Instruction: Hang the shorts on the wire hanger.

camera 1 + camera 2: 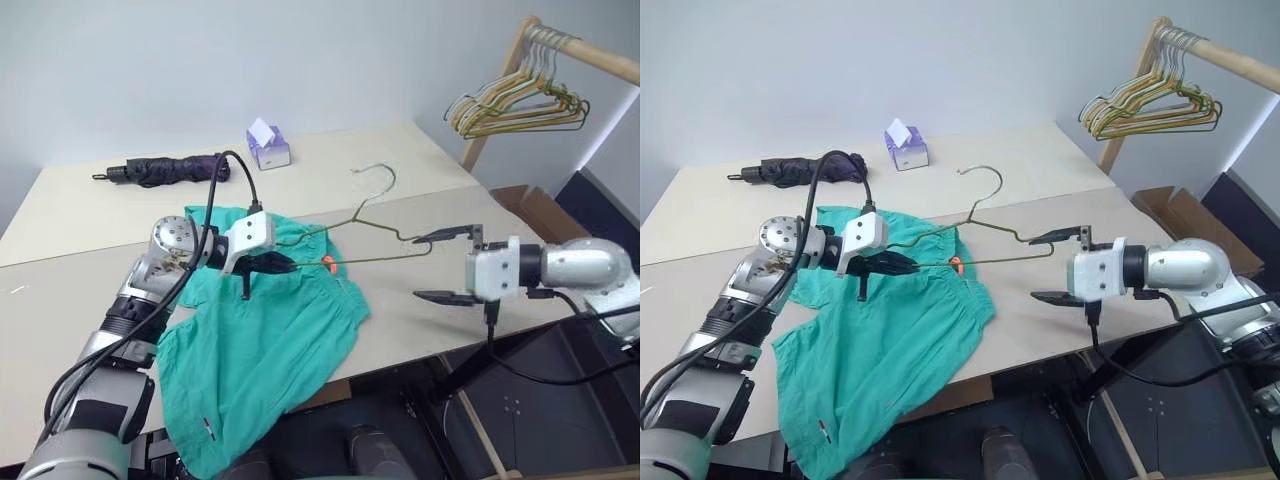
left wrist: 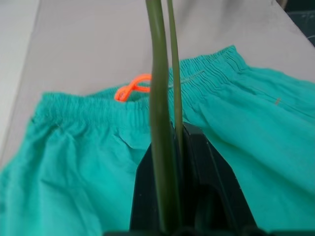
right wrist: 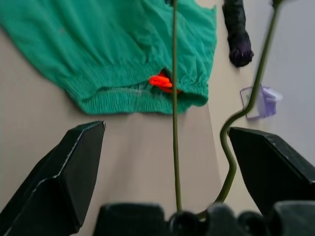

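Teal-green shorts (image 1: pixel 262 345) are spread flat on the beige table (image 1: pixel 70 290), one leg drooping over the front edge, waistband toward the middle with the little orange tab (image 1: pixel 328 264) poking out. Just above them the wire hanger (image 1: pixel 372 215) is held up off the table, its hook pointing toward the back. The left gripper (image 1: pixel 283 265) has its fingers pinched tight on one end of the hanger, right over the waistband. The right gripper (image 1: pixel 442 265) sits at the hanger's other end with its fingers spread wide apart, the wire passing between them without being squeezed. Further back there's a folded dark umbrella (image 1: pixel 165 170), a purple tissue box (image 1: pixel 268 147), and a bunch of hangers (image 1: pixel 520 105) on a wooden rack (image 1: pixel 590 55) off to the right
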### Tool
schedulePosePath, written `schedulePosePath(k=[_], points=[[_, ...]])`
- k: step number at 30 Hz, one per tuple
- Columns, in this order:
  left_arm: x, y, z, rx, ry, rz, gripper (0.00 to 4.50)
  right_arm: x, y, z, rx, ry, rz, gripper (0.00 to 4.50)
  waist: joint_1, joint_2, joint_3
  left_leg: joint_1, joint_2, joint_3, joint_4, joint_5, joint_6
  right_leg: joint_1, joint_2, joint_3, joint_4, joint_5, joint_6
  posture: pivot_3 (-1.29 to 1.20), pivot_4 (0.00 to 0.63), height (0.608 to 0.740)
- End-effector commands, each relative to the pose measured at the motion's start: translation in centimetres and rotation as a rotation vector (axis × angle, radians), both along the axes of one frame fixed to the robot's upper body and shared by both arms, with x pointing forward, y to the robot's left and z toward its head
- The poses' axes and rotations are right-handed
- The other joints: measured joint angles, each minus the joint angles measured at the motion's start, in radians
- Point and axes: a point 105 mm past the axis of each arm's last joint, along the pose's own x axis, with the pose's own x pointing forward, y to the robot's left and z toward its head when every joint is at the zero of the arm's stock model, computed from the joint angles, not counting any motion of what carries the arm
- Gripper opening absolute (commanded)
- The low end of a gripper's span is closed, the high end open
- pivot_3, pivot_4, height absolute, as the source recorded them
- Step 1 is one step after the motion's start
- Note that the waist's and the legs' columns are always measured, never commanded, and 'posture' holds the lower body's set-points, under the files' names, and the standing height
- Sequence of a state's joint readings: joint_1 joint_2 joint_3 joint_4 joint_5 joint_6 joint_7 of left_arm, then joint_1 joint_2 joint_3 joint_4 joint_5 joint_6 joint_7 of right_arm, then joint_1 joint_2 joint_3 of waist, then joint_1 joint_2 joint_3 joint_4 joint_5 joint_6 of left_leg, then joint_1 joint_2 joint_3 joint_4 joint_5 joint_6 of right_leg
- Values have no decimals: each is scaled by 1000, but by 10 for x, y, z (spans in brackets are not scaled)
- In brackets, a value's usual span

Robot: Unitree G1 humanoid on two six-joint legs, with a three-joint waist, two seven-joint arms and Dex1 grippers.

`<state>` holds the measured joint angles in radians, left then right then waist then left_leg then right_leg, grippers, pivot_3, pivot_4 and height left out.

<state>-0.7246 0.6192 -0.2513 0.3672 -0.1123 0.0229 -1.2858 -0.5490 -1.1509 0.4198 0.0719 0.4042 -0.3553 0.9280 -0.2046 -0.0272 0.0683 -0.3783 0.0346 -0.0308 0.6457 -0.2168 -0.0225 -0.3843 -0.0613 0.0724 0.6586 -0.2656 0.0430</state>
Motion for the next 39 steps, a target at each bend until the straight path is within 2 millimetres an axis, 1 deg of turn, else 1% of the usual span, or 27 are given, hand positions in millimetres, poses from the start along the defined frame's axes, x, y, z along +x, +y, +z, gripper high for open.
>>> schedulePosePath(k=[1,2,5,9,13,16,17,18,19,20,23,25,27,28,36,38,39], points=[[-2,-1,11,21,-125,-45,0,2,3,20,28,90,-43,4471,4,0,0,0,0,0,0,0,0,0,0,0,0,0,0,-98,0,740],[-3,-1,10,25,-132,-52,0,2,3,20,4,106,-45,4471,7,0,0,0,0,0,0,0,0,-1,0,0,0,0,0,-98,0,740],[-5,-2,10,21,-141,-63,0,13,5,18,-3,170,-145,4471,19,0,0,-1,0,0,0,0,0,-2,0,0,0,0,0,-86,0,740],[-8,-6,13,0,-153,-77,0,27,6,4,-100,234,-236,4471,40,1,0,-3,0,1,0,0,0,-4,0,0,0,0,0,-86,0,740],[-10,-8,17,-21,-155,-89,0,38,5,-9,-163,269,-278,4471,56,1,0,-6,0,1,2,0,0,-6,0,-1,0,0,1,-76,0,740],[-13,-11,21,-48,-149,-98,0,40,7,-12,-180,303,-282,3932,65,1,0,-7,-1,1,3,0,0,-6,0,-1,0,0,1,-71,0,740],[-13,-11,22,-49,-150,-101,0,41,7,-12,-185,306,-278,3613,69,1,0,-7,0,1,4,0,0,-6,0,-1,0,0,1,-71,0,740],[-14,-11,22,-47,-151,-106,0,42,8,-11,-171,315,-288,3203,72,1,0,-7,-1,1,4,0,0,-6,0,-1,0,0,1,-71,0,740],[-15,-11,22,-45,-152,-110,0,44,8,-11,-160,323,-296,2987,76,1,0,-7,-1,1,4,0,0,-6,0,-1,0,0,1,-70,0,740],[-15,-11,22,-44,-152,-112,0,43,9,-10,-158,324,-285,2537,77,1,0,-7,0,1,4,0,0,-6,0,-1,0,0,1,-70,0,740],[-16,-10,20,-34,-153,-116,0,41,11,-8,-150,329,-261,1564,80,1,0,-7,0,1,4,0,0,-6,0,-1,1,0,1,-71,0,740],[-16,-10,20,-30,-153,-118,0,38,12,-6,-156,319,-241,804,81,1,0,-7,0,1,5,0,0,-6,0,-1,1,0,1,-73,0,740],[-17,-11,20,-29,-153,-120,0,35,13,-6,-166,311,-217,186,81,1,0,-7,0,1,5,0,0,-6,0,-1,1,0,1,-75,0,740],[-17,-11,19,-26,-151,-125,0,34,14,-5,-164,314,-211,35,80,1,0,-7,0,1,5,0,0,-6,0,-2,1,0,1,-75,0,740],[-17,-11,19,-32,-156,-138,0,26,15,-6,-145,318,-163,35,80,1,0,-7,0,1,5,0,0,-6,0,-2,1,0,1,-75,0,740],[-17,-12,24,-88,-156,-151,557,16,13,-10,-150,331,-122,0,81,1,0,-7,0,1,5,0,0,-6,0,-2,1,0,1,-72,0,740],[-19,-11,26,-111,-162,-176,731,12,12,-13,-153,339,-109,0,82,1,0,-7,0,1,5,0,0,-6,0,-2,1,0,1,-72,0,740]])
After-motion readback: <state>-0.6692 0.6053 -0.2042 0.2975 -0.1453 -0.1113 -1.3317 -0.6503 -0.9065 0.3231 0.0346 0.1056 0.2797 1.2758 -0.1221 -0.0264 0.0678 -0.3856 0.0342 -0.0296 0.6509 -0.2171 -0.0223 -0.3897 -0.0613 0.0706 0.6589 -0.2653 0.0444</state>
